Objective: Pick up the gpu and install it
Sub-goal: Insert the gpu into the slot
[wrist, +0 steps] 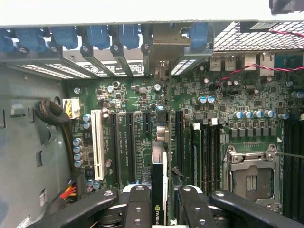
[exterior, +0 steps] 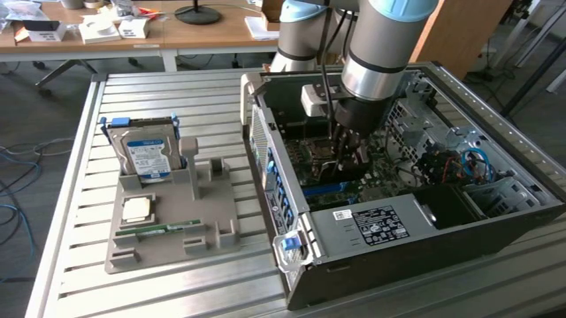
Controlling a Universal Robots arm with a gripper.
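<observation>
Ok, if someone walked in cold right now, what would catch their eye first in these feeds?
First the big arm, reaching straight down into the open computer case on the exterior view's right. In the wrist view, the claw grips a graphics card edge-on over the slots of the green motherboard. Next would be the blue-labelled hard drive standing upright in the grey holder on the exterior view's left.
</observation>
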